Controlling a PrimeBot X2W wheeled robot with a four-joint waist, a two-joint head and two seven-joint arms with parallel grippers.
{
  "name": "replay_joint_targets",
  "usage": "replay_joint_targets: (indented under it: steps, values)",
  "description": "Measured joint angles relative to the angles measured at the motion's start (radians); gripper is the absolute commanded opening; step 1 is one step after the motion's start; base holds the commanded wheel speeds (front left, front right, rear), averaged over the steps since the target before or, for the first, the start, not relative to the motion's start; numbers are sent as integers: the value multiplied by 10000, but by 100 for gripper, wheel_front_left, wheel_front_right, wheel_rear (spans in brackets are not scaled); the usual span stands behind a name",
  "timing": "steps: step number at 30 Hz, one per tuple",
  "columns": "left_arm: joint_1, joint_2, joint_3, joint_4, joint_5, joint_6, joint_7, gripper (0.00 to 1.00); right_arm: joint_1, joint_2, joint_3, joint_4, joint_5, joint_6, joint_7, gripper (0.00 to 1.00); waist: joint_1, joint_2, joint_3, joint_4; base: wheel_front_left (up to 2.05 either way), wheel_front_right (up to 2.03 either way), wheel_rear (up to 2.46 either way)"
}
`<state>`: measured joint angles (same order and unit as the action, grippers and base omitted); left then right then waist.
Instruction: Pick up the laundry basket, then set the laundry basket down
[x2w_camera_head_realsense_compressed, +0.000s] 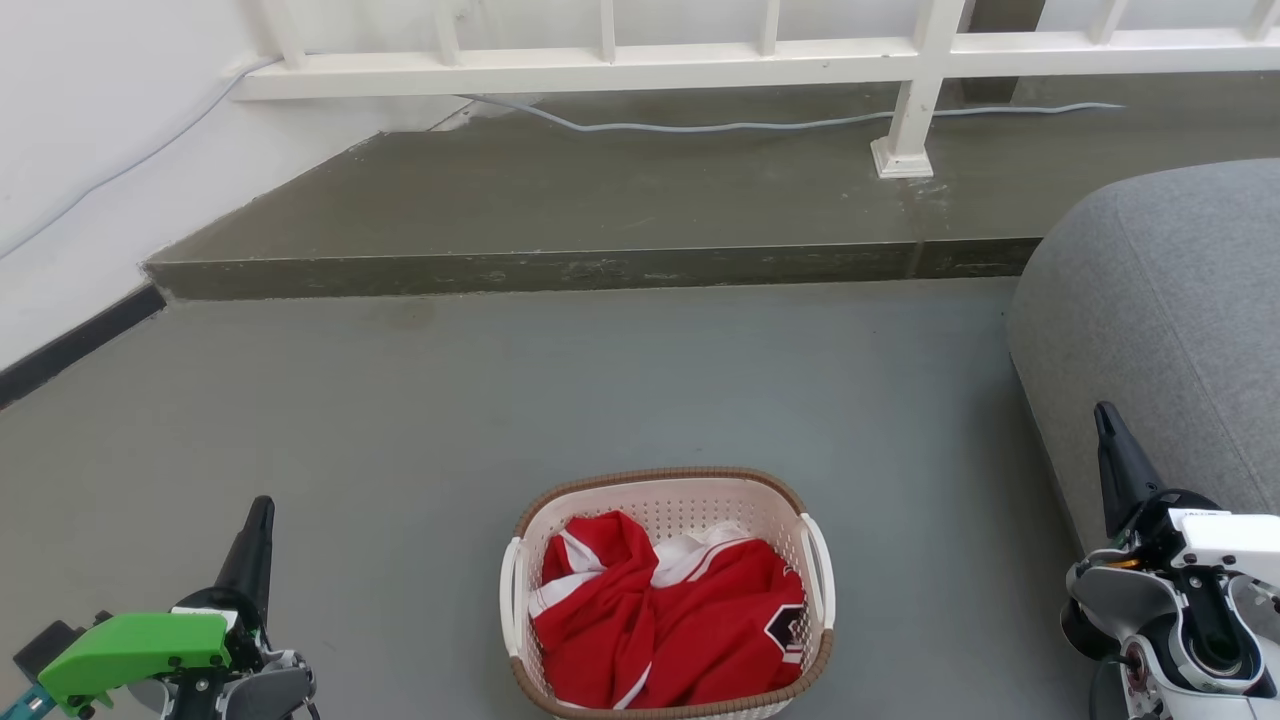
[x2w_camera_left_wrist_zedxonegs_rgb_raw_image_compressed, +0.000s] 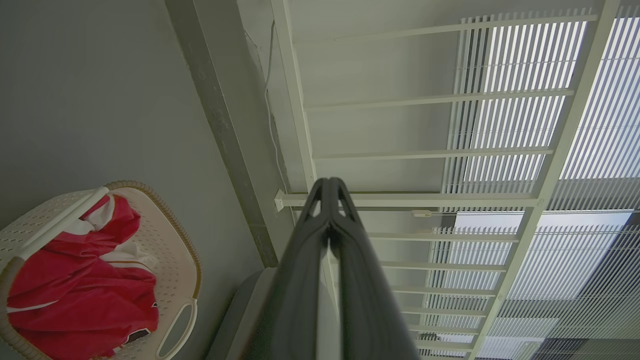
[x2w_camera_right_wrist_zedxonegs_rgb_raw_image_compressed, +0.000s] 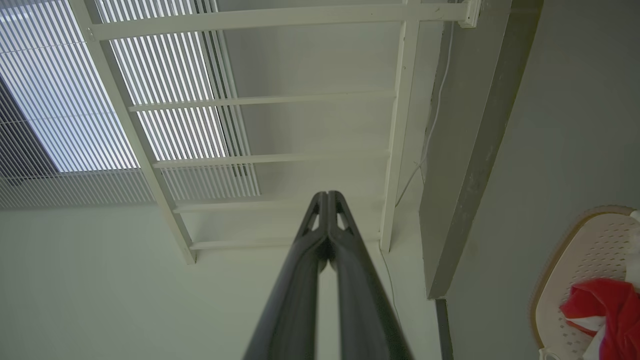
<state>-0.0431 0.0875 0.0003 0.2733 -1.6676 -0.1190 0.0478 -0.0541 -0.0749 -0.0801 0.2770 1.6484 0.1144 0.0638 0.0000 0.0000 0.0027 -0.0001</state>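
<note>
The left claw (x2w_camera_left_wrist_zedxonegs_rgb_raw_image_compressed: 328, 184) is closed on nothing, its two dark fingers pressed together at the tips. It sits low at the near left of the head view and points away from the robot. The right claw (x2w_camera_right_wrist_zedxonegs_rgb_raw_image_compressed: 327, 196) is closed and empty in the same way, at the near right, just in front of a grey upholstered seat (x2w_camera_head_realsense_compressed: 1160, 300). Between the two claws, well apart from each, the laundry basket (x2w_camera_head_realsense_compressed: 690, 505) stands upright on the grey floor (x2w_camera_head_realsense_compressed: 600, 380), near the robot and roughly midway between the arms. Its cream perforated walls rise to a brown woven-look rim, and a white handle (x2w_camera_head_realsense_compressed: 818, 570) curves along each short side. A crumpled red garment (x2w_camera_head_realsense_compressed: 670, 620) with white stripes and a dark patch fills most of the basket and lies below the rim. Farther off, the floor meets a raised dark step (x2w_camera_head_realsense_compressed: 600, 200) running across the scene. A thin grey cable (x2w_camera_head_realsense_compressed: 700, 127) trails over the step, and a white railing (x2w_camera_head_realsense_compressed: 600, 70) stands on it, one post planted toward the right. A white wall (x2w_camera_head_realsense_compressed: 80, 100) closes the far left.
</note>
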Motion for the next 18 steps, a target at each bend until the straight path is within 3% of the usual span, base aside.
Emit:
replay_joint_targets:
  steps: [18]
  values:
    - [-35, -12, 12, 35, 0, -8, 40, 0, -2, 10, -12, 36, 0, 0, 2, 0, 0, 0, -1, 0, 0, 0, 0]
